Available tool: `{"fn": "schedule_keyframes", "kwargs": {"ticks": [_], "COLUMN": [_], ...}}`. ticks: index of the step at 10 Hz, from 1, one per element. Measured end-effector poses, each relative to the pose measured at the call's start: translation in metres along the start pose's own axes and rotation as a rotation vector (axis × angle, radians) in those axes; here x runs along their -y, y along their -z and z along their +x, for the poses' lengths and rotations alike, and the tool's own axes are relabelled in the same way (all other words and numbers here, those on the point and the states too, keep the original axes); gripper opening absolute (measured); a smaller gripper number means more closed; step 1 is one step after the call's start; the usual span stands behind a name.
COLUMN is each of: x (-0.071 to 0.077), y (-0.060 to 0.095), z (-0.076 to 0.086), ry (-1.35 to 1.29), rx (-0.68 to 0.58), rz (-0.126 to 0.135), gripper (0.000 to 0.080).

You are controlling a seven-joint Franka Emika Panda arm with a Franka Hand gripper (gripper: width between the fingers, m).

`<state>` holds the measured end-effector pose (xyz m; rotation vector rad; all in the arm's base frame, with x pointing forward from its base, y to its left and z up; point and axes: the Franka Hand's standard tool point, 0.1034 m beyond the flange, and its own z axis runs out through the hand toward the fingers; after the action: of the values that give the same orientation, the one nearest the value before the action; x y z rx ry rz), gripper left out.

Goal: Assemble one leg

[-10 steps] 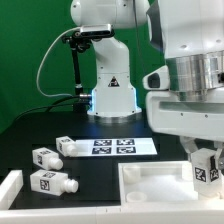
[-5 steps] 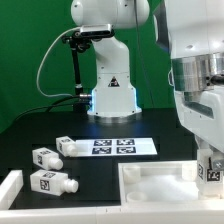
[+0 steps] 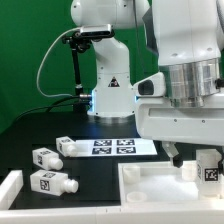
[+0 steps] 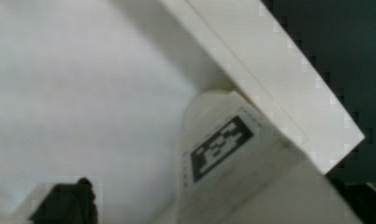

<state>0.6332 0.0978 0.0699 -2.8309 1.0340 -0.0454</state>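
Note:
One leg (image 3: pixel 210 170), a stubby white peg with a square tag, stands upright at the corner of the large white panel (image 3: pixel 150 185) on the exterior view's right. My gripper (image 3: pixel 197 164) hangs right over it. In the wrist view the leg (image 4: pixel 222 150) stands against the panel's raised rim (image 4: pixel 274 70). One dark finger (image 4: pixel 64 200) stays apart from the leg with bare panel between them, so my gripper (image 4: pixel 203 208) looks open around the leg. The other finger is hidden.
Three more legs lie on the black table at the exterior view's left (image 3: pixel 45 157), (image 3: pixel 52 184), (image 3: pixel 68 146). The marker board (image 3: pixel 115 146) lies in the middle in front of the arm's base (image 3: pixel 112 95). A white rim piece (image 3: pixel 10 188) sits at the front left.
My wrist has turned and shifted toward the exterior view's left over the leg. The leg has stayed at the panel's corner.

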Motion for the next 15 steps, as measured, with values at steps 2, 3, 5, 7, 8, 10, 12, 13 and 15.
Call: {"fn": "schedule_keyframes", "kwargs": {"ticks": [2,3,5,7,8,10,12,13,15], "x": [-0.001,0.003,0.02,0.018,0.019,0.015,0.016,0.015,0.018], "y": [0.001,0.004,0.004,0.004,0.004,0.003,0.002,0.001,0.0], "z": [0.002,0.004,-0.011,-0.01,-0.01,-0.008,-0.012,-0.015,-0.013], "ry": [0.24,0.515,0.695,0.617,0.548,0.394,0.147,-0.028,-0.43], "rx": [-0.007,-0.02,-0.021,-0.02,-0.021,-0.024,-0.04,-0.038,-0.036], "rz": [-0.011,-0.027,-0.039,-0.036,-0.035,-0.037,-0.055,-0.082,-0.059], "gripper": [0.0649,0.0649,0.0649,0.0388,0.0388,0.0295,0.0293,0.0293,0.029]}}
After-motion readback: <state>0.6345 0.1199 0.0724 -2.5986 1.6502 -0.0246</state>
